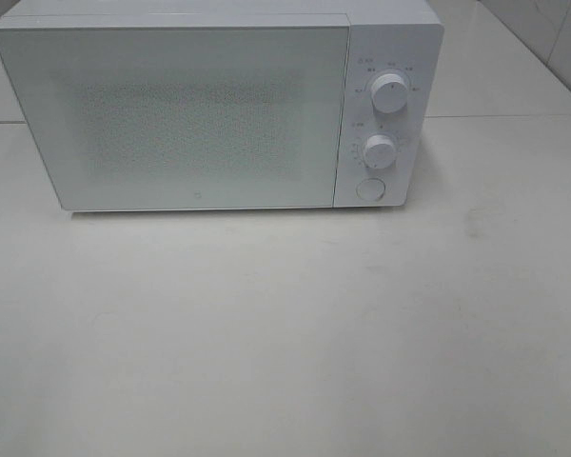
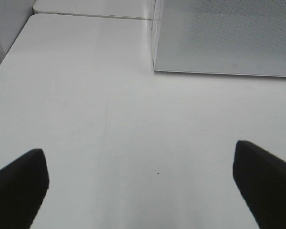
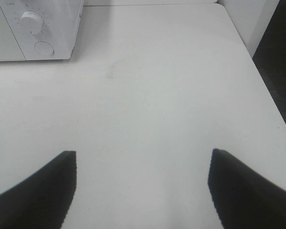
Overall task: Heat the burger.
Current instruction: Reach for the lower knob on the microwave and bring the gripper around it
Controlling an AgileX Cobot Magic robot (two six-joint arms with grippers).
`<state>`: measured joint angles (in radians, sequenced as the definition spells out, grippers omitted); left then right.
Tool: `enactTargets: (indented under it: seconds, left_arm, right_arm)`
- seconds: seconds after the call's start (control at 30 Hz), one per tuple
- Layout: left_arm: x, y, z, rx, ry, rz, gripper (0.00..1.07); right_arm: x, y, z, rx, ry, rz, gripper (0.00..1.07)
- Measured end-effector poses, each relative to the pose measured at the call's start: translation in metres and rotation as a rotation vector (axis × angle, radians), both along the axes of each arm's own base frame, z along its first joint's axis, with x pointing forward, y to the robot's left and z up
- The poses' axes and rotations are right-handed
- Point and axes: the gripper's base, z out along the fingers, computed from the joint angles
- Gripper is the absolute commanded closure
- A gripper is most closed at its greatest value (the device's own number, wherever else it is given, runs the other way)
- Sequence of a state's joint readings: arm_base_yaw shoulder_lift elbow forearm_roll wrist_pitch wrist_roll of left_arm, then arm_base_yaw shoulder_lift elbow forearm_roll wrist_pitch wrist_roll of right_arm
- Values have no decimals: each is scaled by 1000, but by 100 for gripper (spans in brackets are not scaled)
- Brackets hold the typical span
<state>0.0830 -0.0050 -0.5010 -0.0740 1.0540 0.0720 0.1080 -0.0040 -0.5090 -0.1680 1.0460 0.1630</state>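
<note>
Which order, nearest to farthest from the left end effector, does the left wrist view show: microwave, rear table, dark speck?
1. The dark speck, on the front table just ahead of the left end effector.
2. The microwave, standing farther ahead.
3. The rear table, beyond the seam.

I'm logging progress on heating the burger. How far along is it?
Done: nothing I can confirm. No burger shows in any view; the microwave door is shut and its window hides the inside. In hand: nothing, the left gripper and right gripper are open and empty over the table. Left: probably everything, or, if the burger is inside, setting the dials.
</note>
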Motion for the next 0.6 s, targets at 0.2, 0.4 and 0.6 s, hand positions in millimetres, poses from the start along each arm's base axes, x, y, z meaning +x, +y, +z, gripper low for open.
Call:
enactTargets:
  seconds: [0.2,0.4,0.6]
  left_arm:
    - [0,0,0,1,0,1,9]
    - [0,0,0,1,0,1,9]
    - [0,0,0,1,0,1,9]
  right_arm:
    - [0,0,0,0,0,0,32]
    - [0,0,0,0,0,0,32]
    - [0,0,0,0,0,0,32]
